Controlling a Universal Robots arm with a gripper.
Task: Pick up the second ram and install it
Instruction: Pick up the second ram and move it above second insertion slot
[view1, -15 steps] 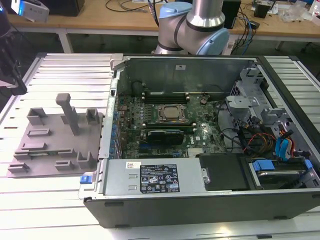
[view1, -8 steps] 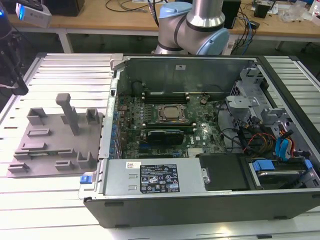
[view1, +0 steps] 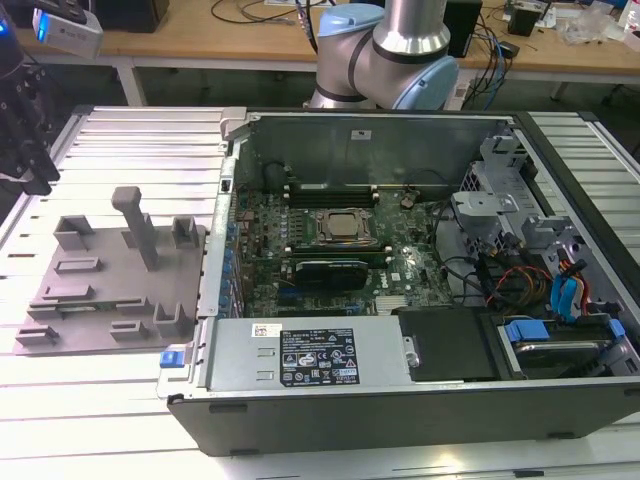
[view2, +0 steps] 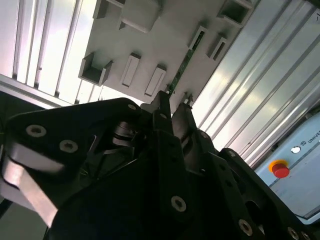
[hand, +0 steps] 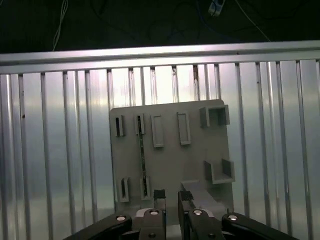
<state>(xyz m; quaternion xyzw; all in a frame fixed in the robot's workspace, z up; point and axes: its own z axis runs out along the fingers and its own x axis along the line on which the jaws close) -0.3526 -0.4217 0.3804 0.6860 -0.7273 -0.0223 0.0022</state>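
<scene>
The second ram (hand: 141, 160) is a thin green stick standing on edge between two pairs of holders on the grey tray (hand: 195, 160). In the second wrist view the ram (view2: 184, 64) runs along the same tray (view2: 165, 45). My gripper (hand: 172, 196) hovers above the tray's near edge, off to one side of the ram and not touching it. Its fingers (hand: 159, 194) stand a little apart with nothing between them, so it is nearly shut. In the exterior view the gripper (view1: 38, 178) hangs high over the tray (view1: 110, 285) at the exterior view's left.
The open computer case (view1: 400, 270) lies at the exterior view's right of the tray, with the motherboard and CPU socket (view1: 345, 227) inside. A tall upright post (view1: 137, 225) rises from the tray. Ribbed metal table (hand: 55, 150) surrounds the tray. The arm's base (view1: 385, 60) stands behind the case.
</scene>
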